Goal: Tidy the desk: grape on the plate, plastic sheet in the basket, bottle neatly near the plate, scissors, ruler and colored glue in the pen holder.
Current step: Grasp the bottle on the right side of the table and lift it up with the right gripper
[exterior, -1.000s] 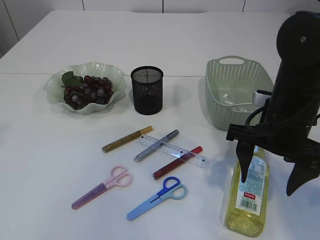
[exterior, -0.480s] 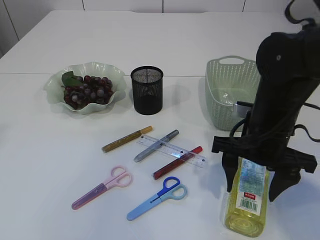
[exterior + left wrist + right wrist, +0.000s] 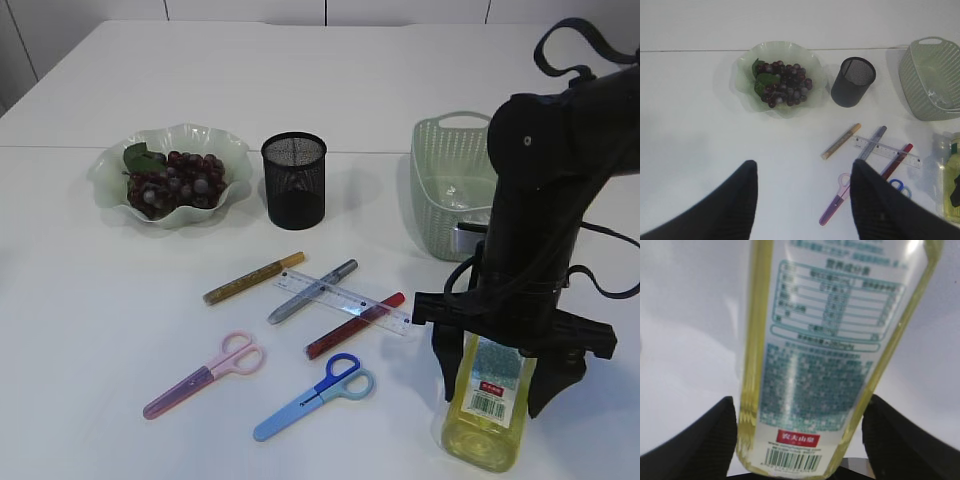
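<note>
The yellow bottle [image 3: 483, 440] lies on its side at the front right. My right gripper [image 3: 491, 402] is open and straddles it, a finger on each side of the labelled body [image 3: 825, 340]. Grapes [image 3: 175, 180] rest on the wavy green plate [image 3: 170, 135]. The ruler [image 3: 345, 298] lies across gold [image 3: 253, 278], silver [image 3: 312, 291] and red [image 3: 355, 325] glue pens. Pink scissors [image 3: 205, 374] and blue scissors [image 3: 313, 396] lie in front. The black mesh pen holder [image 3: 294, 180] stands upright. My left gripper [image 3: 803, 162] hangs open high over the table, holding nothing.
The green basket [image 3: 440, 180] stands at the back right with a clear plastic sheet [image 3: 462, 195] inside. My right arm hides part of the basket. Bare white table lies to the left of the scissors and behind the plate.
My right arm has moved left and down over the bottle, so its open fingers now sit on either side of it. The bottle has shifted slightly to the left; nothing else on the table has moved.
</note>
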`<state>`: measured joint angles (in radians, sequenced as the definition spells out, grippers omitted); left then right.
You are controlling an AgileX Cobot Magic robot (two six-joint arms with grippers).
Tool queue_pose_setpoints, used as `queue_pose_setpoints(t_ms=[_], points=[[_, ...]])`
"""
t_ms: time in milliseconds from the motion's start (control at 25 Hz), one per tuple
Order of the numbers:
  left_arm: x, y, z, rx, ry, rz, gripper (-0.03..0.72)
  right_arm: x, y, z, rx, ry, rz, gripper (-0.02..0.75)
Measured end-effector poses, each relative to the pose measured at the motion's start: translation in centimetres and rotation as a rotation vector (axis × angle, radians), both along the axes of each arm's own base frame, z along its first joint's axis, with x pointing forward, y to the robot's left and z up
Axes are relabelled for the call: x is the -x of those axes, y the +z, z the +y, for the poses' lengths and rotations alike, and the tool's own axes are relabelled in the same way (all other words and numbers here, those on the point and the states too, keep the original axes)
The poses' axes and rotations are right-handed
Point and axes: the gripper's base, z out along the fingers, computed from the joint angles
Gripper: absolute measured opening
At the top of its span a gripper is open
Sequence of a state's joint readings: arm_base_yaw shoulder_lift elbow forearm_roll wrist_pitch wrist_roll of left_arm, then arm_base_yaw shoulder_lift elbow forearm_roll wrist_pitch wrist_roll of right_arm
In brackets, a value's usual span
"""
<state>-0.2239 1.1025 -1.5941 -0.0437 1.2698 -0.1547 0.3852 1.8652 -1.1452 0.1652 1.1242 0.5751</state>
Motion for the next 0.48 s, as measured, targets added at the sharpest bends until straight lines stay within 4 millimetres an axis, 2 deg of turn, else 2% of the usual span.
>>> queue_pose_setpoints(t_ms=[480], points=[[0.00,0.00,0.00,0.000,0.000,0.000,0.432,-0.59,-0.12,0.03,0.014,-0.053,-0.065,0.594]])
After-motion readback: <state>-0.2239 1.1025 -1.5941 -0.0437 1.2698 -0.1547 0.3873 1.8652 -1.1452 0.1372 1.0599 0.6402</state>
